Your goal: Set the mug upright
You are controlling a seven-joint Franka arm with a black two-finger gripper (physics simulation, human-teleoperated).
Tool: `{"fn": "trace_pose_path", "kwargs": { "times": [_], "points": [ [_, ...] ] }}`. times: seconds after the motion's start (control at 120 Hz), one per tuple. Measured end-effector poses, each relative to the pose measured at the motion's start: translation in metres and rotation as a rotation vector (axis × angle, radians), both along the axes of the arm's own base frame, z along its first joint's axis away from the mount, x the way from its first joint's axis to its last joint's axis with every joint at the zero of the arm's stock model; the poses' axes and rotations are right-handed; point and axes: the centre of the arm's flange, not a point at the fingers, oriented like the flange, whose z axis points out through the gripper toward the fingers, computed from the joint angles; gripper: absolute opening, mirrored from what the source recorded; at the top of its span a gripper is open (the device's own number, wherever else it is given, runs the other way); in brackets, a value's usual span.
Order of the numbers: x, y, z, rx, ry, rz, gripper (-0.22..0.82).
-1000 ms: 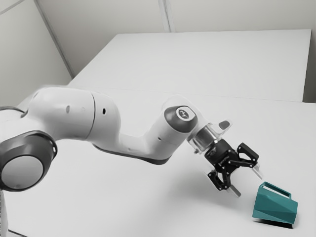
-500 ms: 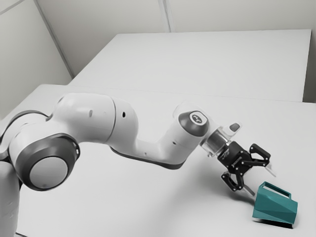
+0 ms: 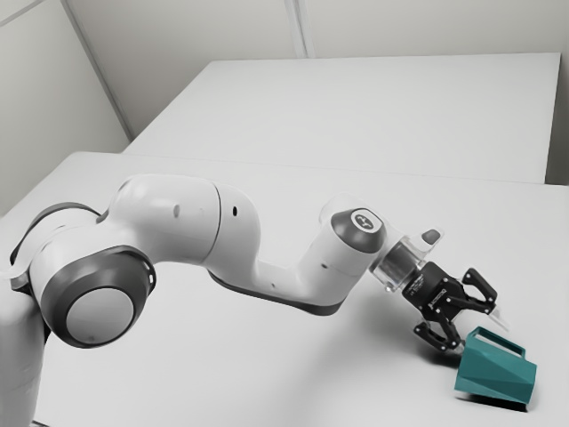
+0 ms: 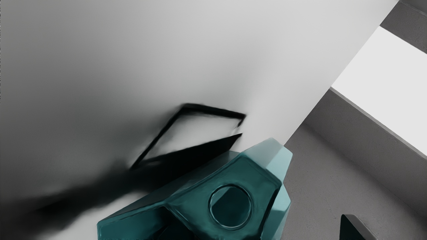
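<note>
Gripper (image 3: 484,338) beside faceted teal mug (image 3: 496,374)

teal mug (image 3: 493,370), black gripper (image 3: 483,335), white-and-grey arm (image 3: 173,212), plain whitish table (image 3: 204,356)

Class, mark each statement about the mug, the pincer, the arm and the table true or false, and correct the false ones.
1. The mug is teal. True.
2. The mug is standing upright. False: it lies on its side.
3. The pincer is open, its fingers apart. True.
4. The arm reaches in from the exterior view's right. False: the arm comes in from the exterior view's left.
5. The table is bright red. False: it is pale, close to white.
</note>
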Motion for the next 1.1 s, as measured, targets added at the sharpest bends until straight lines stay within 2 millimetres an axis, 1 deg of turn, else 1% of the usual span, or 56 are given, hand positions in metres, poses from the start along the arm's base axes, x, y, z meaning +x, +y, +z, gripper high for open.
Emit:
{"fn": "trace_pose_path", "kwargs": {
  "times": [0.05,0.108,0.167,0.233,0.383,0.642,0.692,0.725,0.817,0.9,0.95,1.058,1.1],
  "points": [
    [0.0,0.0,0.0,0.001,0.0,0.0,0.22],
    [0.0,0.0,0.0,0.002,0.001,0.0,0.1],
    [0.0,0.0,0.0,0.002,0.001,0.001,0.02],
    [0.001,-0.001,0.002,0.0,-0.001,0.003,-0.05],
    [0.003,-0.004,0.008,-0.005,-0.01,0.001,-0.12],
    [0.004,-0.009,0.02,-0.005,-0.033,-0.012,-0.17],
    [0.004,-0.011,0.029,0.005,-0.059,-0.031,-0.17],
    [0.005,-0.011,0.039,0.02,-0.09,-0.052,-0.17],
    [0.009,-0.006,0.078,0.104,-0.231,-0.148,-0.18],
    [0.01,0.003,0.117,0.227,-0.397,-0.247,-0.18],
    [0.013,0.013,0.135,0.307,-0.482,-0.287,-0.18],
    [0.025,0.045,0.167,0.476,-0.63,-0.341,-0.18],
    [0.031,0.064,0.177,0.539,-0.665,-0.347,-0.18]
  ]
}}
